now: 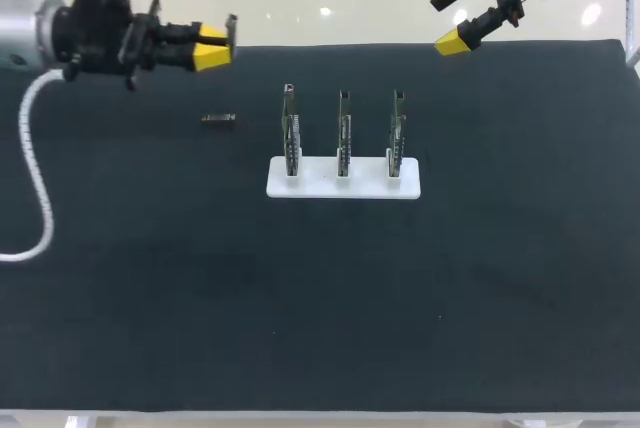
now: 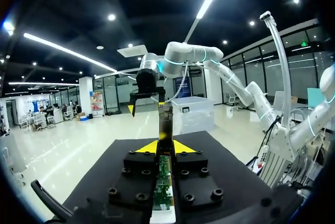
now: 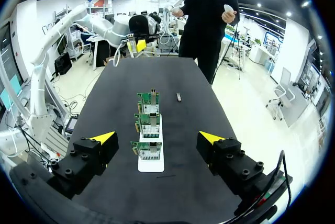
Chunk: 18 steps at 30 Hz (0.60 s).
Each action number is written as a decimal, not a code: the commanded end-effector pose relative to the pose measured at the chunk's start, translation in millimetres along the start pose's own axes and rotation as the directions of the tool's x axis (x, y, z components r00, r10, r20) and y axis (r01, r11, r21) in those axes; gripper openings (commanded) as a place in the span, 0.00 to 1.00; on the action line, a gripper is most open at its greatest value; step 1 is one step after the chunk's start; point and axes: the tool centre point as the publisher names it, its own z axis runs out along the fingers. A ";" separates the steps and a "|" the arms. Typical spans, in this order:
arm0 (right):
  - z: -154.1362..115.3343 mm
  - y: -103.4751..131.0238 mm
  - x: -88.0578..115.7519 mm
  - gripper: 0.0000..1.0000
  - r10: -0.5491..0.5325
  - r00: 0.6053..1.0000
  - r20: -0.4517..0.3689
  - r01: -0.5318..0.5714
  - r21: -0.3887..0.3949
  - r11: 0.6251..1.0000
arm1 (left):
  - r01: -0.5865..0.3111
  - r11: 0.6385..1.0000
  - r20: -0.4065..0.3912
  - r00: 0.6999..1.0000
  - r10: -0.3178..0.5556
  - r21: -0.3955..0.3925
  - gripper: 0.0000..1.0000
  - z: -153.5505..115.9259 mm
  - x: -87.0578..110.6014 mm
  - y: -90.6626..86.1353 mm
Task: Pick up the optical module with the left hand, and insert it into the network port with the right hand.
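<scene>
At the table's (image 1: 120,278) far edge, my left pincer (image 1: 215,48), 10 o'clock, pinches a slim green board (image 2: 163,182). My right pincer (image 1: 446,18), 1 o'clock, gapes. The table's black cloth runs broad toward 6 o'clock. The optical module (image 1: 218,119) lies at 9 o'clock of the white stand (image 1: 343,188), which holds three cards (image 1: 343,138).

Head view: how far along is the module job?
Done: nothing looks plugged in yet; three cards wait in the white holder. In hand: left pincer grips a thin green board, while a small dark part lies on the mat. Left: handover to the open right pincer, insertion.
</scene>
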 end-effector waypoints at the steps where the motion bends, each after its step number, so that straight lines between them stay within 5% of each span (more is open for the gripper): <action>1: 0.0 0.4 0.3 1.00 -0.001 1.000 0.002 0.001 0.001 1.000 | 0.009 1.000 0.025 1.000 -0.008 -0.007 0.00 20.0 4.4 3.7; 18: 0.0 0.4 0.3 1.00 -0.001 1.000 0.002 0.001 0.001 1.000 | 0.024 0.999 0.051 0.998 -0.022 -0.030 0.00 66.4 3.0 6.1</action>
